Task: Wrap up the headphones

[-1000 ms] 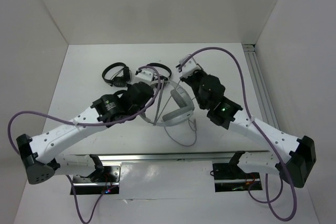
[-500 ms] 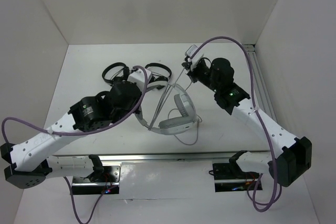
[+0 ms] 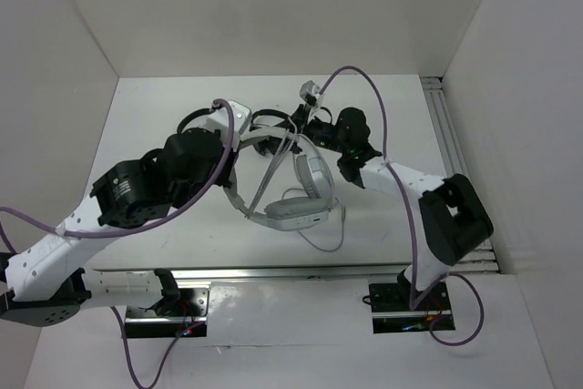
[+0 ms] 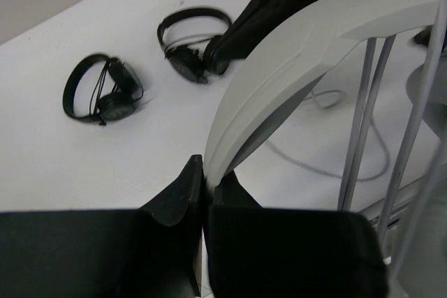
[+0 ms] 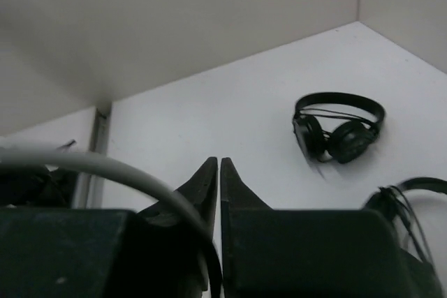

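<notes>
The headphones (image 3: 301,193) hang tilted above the middle of the tabletop, closer to its near edge. My left claw (image 4: 204,176) is pinched shut on their headband (image 4: 307,40). My right claw (image 5: 215,172) looks closed on the thin grey cable (image 5: 105,165), with slack trailing toward the near edge. To wrap well, I judge the left should hold the band rigid while the right leads the cable round under even tension, clear of the two black headsets (image 4: 101,92) by the far edge.
</notes>
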Action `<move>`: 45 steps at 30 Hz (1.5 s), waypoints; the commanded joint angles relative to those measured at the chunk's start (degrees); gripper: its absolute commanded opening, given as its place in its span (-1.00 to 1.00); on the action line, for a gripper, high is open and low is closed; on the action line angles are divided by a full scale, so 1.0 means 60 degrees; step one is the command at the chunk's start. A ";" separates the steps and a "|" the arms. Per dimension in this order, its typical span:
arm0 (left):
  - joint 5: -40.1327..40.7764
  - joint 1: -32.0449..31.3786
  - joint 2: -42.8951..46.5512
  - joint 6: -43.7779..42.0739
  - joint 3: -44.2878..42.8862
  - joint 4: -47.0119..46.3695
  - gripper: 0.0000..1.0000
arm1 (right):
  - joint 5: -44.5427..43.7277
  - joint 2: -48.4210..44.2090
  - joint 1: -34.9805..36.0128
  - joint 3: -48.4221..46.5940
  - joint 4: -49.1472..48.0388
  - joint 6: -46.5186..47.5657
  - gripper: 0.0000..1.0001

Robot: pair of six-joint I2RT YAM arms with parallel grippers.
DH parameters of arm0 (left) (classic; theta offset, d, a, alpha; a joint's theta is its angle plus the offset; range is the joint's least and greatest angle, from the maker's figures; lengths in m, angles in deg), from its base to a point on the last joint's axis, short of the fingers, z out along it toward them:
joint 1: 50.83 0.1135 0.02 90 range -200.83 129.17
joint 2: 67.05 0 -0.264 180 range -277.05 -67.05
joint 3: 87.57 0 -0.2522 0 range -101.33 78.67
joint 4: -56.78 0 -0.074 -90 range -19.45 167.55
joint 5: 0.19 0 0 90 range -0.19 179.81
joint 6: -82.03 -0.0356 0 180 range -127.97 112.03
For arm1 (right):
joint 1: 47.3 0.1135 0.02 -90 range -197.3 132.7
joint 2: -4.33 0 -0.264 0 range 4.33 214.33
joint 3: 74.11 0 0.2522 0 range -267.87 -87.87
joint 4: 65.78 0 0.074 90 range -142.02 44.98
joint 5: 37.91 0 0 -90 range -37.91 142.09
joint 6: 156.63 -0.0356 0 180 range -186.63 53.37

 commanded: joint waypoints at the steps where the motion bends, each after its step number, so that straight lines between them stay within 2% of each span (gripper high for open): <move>1: -0.0232 -0.0222 0.0134 0.0268 -0.1532 -0.2460 -1.00 | -0.0054 0.1034 0.0040 0.0157 -0.3769 -0.2961 -0.69; 3: -0.0042 -0.0222 -0.0319 0.0385 -0.2367 -0.2461 -1.00 | 0.0078 0.1942 0.0288 0.0245 -0.5609 -0.3810 -0.51; 5: 0.0323 -0.0222 -0.0672 0.0676 -0.2938 -0.2301 -1.00 | 0.0078 0.2818 0.0521 0.0245 -0.6656 -0.4822 -0.45; 6: 0.0600 -0.0222 -0.0847 0.0678 -0.3492 -0.2198 -1.00 | 0.0165 0.3085 0.0611 0.0158 -0.7531 -0.5115 -0.45; 10: 0.1817 -0.0222 -0.1872 0.1701 -0.5032 -0.1159 -1.00 | 0.0166 0.4112 0.0905 0.0157 -0.8886 -0.5895 -0.42; 12: 0.2184 -0.0222 -0.2357 0.1922 -0.5430 -0.1054 -1.00 | 0.0034 0.4521 0.1226 0.0157 -0.9062 -0.5997 -0.53; 13: 0.2504 -0.0222 -0.2459 0.1923 -0.5663 -0.1199 -1.00 | -0.0067 0.4654 0.1227 0.0244 -0.9179 -0.5997 -0.67; 14: 0.2508 -0.0019 -0.2576 0.1923 -0.5825 -0.1201 -1.00 | -0.0068 0.4800 0.1372 0.0346 -0.9383 -0.5997 -0.72; 16: 0.2334 0.0391 -0.3000 0.1923 -0.6380 -0.1201 -1.00 | -0.0156 0.5182 0.1592 0.0522 -0.9823 -0.6129 -0.95; 19: 0.2332 0.1212 -0.3543 0.2010 -0.7127 -0.1040 -1.00 | -0.0288 0.5386 0.1987 0.1034 -1.0687 -0.6450 -0.97; 21: 0.2099 0.2046 -0.3910 0.2228 -0.7131 -0.0821 -1.00 | -0.0376 0.5054 0.2425 0.1721 -1.0894 -0.6263 -0.97; 24: 0.1775 0.3057 -0.4042 0.2712 -0.6562 -0.0703 -1.00 | -0.0961 0.4233 0.3041 0.3069 -1.0894 -0.5329 -0.99; 25: 0.1775 0.3234 -0.4043 0.2801 -0.5965 -0.0891 -1.00 | -0.0962 0.3534 0.3435 0.3319 -1.0633 -0.5091 -0.99; 27: 0.1775 0.3701 -0.4043 0.3077 -0.5419 -0.0981 -1.00 | -0.1138 0.2755 0.3847 0.3818 -0.9507 -0.4260 -1.00; 28: 0.1775 0.3835 -0.4043 0.3080 -0.5156 -0.0981 -1.00 | -0.1138 0.1837 0.4255 0.3819 -0.8792 -0.3892 -1.00; 29: 0.1891 0.3937 -0.4043 0.3167 -0.4602 -0.1126 -1.00 | -0.1138 0.1335 0.4477 0.3819 -0.7103 -0.3453 -1.00; 30: 0.2008 0.4156 -0.4043 0.3255 -0.4350 -0.1128 -1.00 | -0.1007 0.0823 0.4682 0.3718 -0.6071 -0.2462 -1.00; 32: 0.2010 0.4479 -0.4043 0.3606 -0.3634 -0.1128 -1.00 | -0.0613 -0.0347 0.5253 0.3207 -0.3947 -0.1549 -1.00; 33: 0.1719 0.4654 -0.4043 0.3709 -0.3354 -0.1128 -1.00 | -0.0146 -0.0601 0.5429 0.2479 -0.1906 -0.1124 -1.00; 35: 0.1717 0.4905 -0.3955 0.3710 -0.2856 -0.1215 -1.00 | 0.0034 -0.1348 0.5840 0.1845 -0.0107 0.0048 -1.00; 36: 0.1934 0.4992 -0.3868 0.3710 -0.2404 -0.1216 -1.00 | -0.1126 -0.1713 0.6030 0.1334 0.1845 0.1053 -1.00; 39: 0.1690 0.5532 -0.3488 0.3710 -0.1379 -0.1216 -1.00 | -0.3938 -0.3018 0.6836 0.0571 0.4679 0.2320 -1.00; 41: 0.1294 0.5754 -0.3253 0.3301 -0.0893 -0.1421 -1.00 | -0.4941 -0.3443 0.6925 -0.0045 0.5975 0.3127 -1.00; 42: 0.1176 0.5842 -0.3164 0.3300 -0.0586 -0.1421 -1.00 | -0.5439 -0.3445 0.7041 -0.0396 0.6561 0.3419 -1.00; 43: 0.1175 0.5843 -0.2990 0.3213 -0.0409 -0.1421 -1.00 | -0.6662 -0.3445 0.7042 -0.1270 0.7959 0.3944 -1.00; 45: 0.1088 0.5843 -0.2857 0.2978 0.0015 -0.1538 -1.00 | -0.8191 -0.3213 0.7290 -0.2095 0.9617 0.4401 -1.00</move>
